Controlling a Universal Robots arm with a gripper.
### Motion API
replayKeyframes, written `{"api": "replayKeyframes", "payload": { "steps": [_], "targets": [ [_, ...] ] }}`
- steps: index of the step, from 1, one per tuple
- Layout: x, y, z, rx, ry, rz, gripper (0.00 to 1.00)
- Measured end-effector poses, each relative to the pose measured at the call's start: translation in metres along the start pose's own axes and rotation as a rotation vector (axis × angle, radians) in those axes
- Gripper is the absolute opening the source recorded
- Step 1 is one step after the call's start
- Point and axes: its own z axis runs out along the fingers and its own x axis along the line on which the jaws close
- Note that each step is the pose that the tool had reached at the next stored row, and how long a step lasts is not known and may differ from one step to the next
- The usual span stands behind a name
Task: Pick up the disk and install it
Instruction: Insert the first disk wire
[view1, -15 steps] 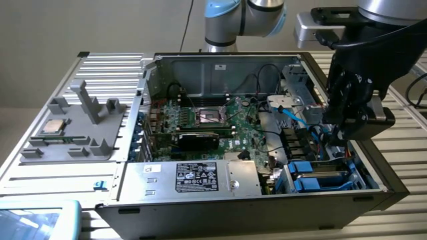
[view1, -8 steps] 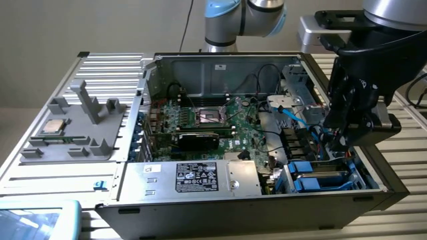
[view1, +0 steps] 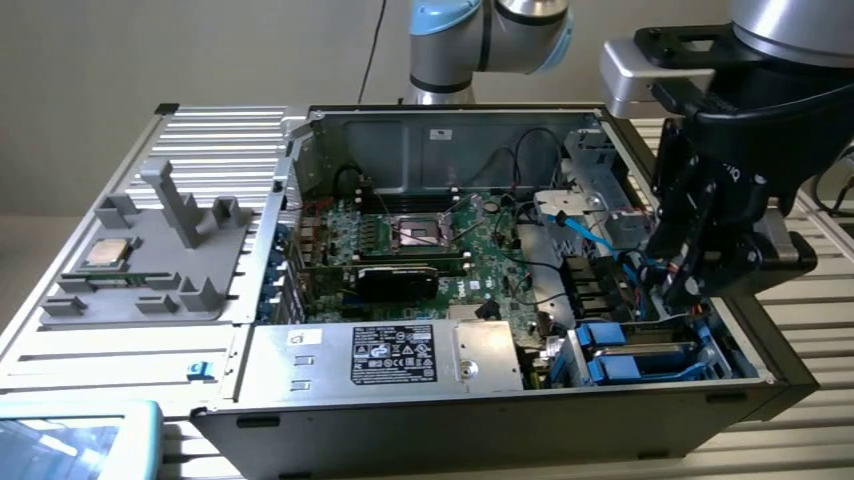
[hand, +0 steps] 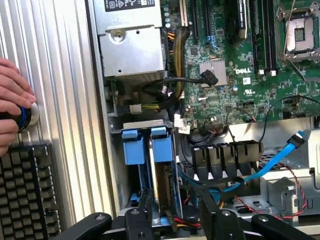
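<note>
White DELL lettering (hand: 243, 71) on the green motherboard (hand: 225, 105), print on the black label (view1: 392, 353) of the silver box (view1: 300, 368) unreadable

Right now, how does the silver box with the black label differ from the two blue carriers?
The silver box is bare metal; the blue carriers are bright plastic. The box is clearly larger than the carriers. The gripper hangs close above the carriers, not the box. Both sit inside the computer case.
</note>
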Motion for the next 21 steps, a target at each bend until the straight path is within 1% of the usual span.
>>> {"api": "replayKeyframes", "payload": {
  "steps": [2, 4, 5, 7, 10, 12, 13, 15, 16, 17, 19, 20, 21],
  "targets": [
    [0.000, 0.0000, 0.0000, 0.0001, -0.0028, -0.036, 0.50],
    [0.000, 0.0000, 0.0001, -0.0002, -0.0069, -0.072, 0.50],
    [0.000, 0.0001, 0.0002, -0.0011, -0.0099, -0.088, 0.50],
    [0.000, 0.0001, 0.0007, -0.0034, -0.0133, -0.110, 0.50],
    [0.002, -0.0001, 0.0019, -0.0095, -0.0170, -0.123, 0.50],
    [0.004, -0.0001, 0.0033, -0.0153, -0.0223, -0.126, 0.50],
    [0.005, -0.0002, 0.0039, -0.0177, -0.0257, -0.127, 0.50],
    [0.007, -0.0003, 0.0051, -0.0213, -0.0347, -0.128, 0.50],
    [0.008, -0.0004, 0.0055, -0.0228, -0.0404, -0.128, 0.50],
    [0.009, -0.0004, 0.0060, -0.0241, -0.0475, -0.128, 0.47],
    [0.012, -0.0006, 0.0068, -0.0263, -0.0592, -0.129, 0.47],
    [0.013, -0.0007, 0.0076, -0.0281, -0.0641, -0.129, 0.40],
    [0.014, -0.0008, 0.0085, -0.0304, -0.0690, -0.130, 0.40]
  ]
}}
